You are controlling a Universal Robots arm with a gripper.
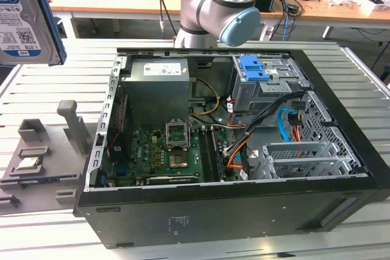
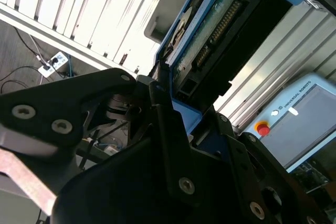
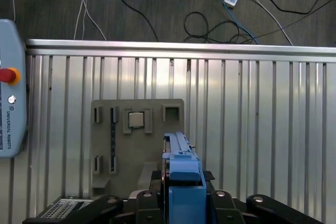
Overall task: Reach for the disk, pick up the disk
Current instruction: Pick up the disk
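Disk (image 3: pixel 181 153) hangs in the air, our gripper (image 3: pixel 184 195) clenched on it edge-on. Below it we see the grey fixture plate (image 3: pixel 105 145) carrying a small silver chip (image 3: pixel 136 119), then the slatted table (image 3: pixel 262 129).

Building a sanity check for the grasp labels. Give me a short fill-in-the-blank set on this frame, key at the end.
1. In both wrist views the gripper is shut on the ____.
2. The plastic frame along the edges of the disk is ____ in colour.
3. In the exterior view the disk hangs to the exterior view's ____ of the open computer case.
4. In the first wrist view the disk is held ____ the grey fixture, not resting in it.

Missing words: disk; blue; left; above
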